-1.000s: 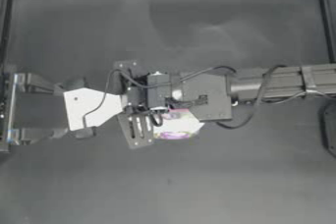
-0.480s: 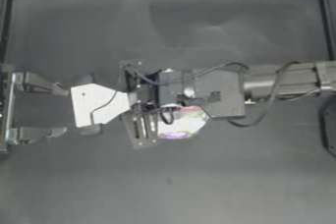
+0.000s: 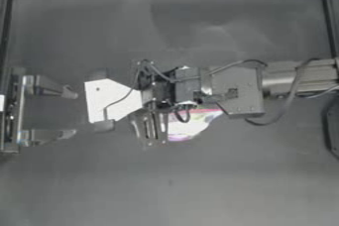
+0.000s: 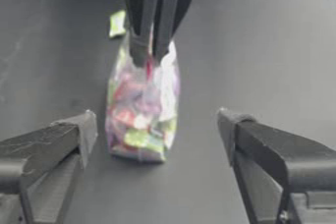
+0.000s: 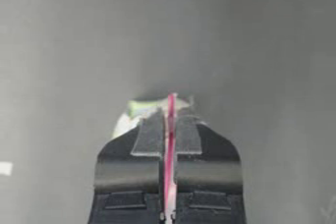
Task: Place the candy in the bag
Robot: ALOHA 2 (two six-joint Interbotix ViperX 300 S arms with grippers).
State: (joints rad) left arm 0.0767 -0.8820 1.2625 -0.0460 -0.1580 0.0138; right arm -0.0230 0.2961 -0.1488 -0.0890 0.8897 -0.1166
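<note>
Your right end effector (image 5: pixel 169 134) is clenched on the pink seal strip of the bag (image 4: pixel 141 110), near the middle of the surface (image 3: pixel 165 31). The bag hangs down from that grip, and its bottom seems to touch the surface. Your left end effector (image 4: pixel 154 129) is released, with its jaws wide apart. It faces the bag from the left side and touches nothing.

The candy (image 4: pixel 117 23) lies on the surface just beside the top of the bag, on the side away from your left arm. It is not in the bag yet.

The main danger, I think, is the mouth of the bag. The right jaws press the strip flat, so I cannot tell if there is any opening for the candy. If you pull with the left end effector while the strip is pinched like this, the bag may slip out or fall over, and the sweets inside may spill.

A second danger is the candy itself. It is small and flat, very near the right jaws, and the bag stands between it and your left end effector. A reach over the bag can push both away.

Around the bag there is free dark surface on every side, and the edges are well apart from it.
</note>
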